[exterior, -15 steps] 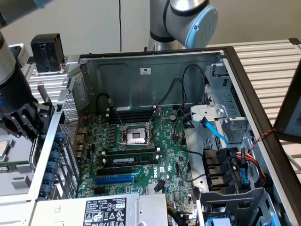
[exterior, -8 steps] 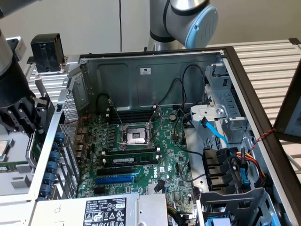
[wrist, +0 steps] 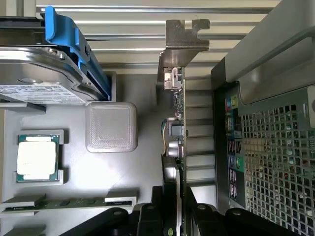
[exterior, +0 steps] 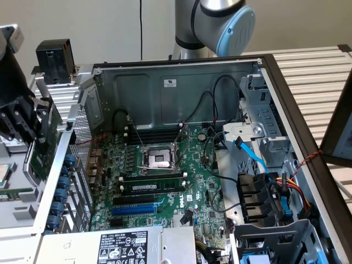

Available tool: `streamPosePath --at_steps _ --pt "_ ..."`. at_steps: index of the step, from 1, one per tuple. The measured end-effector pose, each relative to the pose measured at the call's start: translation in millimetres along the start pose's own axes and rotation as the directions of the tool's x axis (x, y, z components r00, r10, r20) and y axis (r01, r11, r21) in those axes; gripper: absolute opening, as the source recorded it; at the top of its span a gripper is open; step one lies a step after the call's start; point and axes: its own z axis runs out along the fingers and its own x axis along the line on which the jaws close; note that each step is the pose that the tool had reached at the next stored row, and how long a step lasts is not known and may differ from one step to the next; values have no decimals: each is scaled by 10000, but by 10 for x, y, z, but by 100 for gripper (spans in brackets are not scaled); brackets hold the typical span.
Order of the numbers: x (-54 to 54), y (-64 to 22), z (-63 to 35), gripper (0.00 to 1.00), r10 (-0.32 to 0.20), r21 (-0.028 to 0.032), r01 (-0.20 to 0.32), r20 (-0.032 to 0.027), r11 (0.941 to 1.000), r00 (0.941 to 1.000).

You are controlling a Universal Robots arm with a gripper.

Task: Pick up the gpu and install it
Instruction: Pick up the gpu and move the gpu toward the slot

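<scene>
The pincer (exterior: 34, 127) is at the exterior view's left, outside the open computer case (exterior: 181, 82), and it is clamped on the graphics card (exterior: 43, 149). The card sits on edge between the black fingers (wrist: 166, 194), one on each face of the green board. It is beside the case's perforated rear wall (exterior: 82, 137) and has not gone inside.

In the wrist view the graphics card (wrist: 177, 129) shows edge-on. Its silver end bracket (wrist: 187, 35) is at the end farthest from the pincer (wrist: 178, 197). The card appears to hang clear of the grey tray (wrist: 138, 167) beneath it, though from this angle I can't be sure of the gap.

A processor chip (wrist: 38, 157) lies in its own pocket in that tray. Near it are a long thin memory stick (wrist: 69, 202) in a slot and a grey textured square block (wrist: 110, 127). A hard drive (wrist: 34, 73) with a blue carrier (wrist: 66, 34) rests beyond them.

Inside the case the green motherboard (exterior: 192, 165) lies flat, with the processor socket (exterior: 159, 159) near its middle. A blue expansion slot (exterior: 135, 209) sits closer to the power supply (exterior: 124, 247), with no card in it. The arm's grey and blue joint (exterior: 225, 22) stands behind the case. The slatted surface (exterior: 313, 71) stretches off to the exterior view's right.
</scene>
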Motion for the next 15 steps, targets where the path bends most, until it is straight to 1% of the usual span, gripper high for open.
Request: streamPosePath --at_steps 8,11,13,14,15 --pt "-31 36 -361 27 -22 -2 22 -6 10000 10000" --pt "-42 49 -495 27 -22 -2 22 -18 10000 10000" --pt "-49 55 -568 27 -20 2 20 -59 10000 10000" --pt "-52 57 -594 27 -17 4 17 -99 10000 9999" --pt "-57 59 -617 27 -13 8 13 -156 10000 9999"
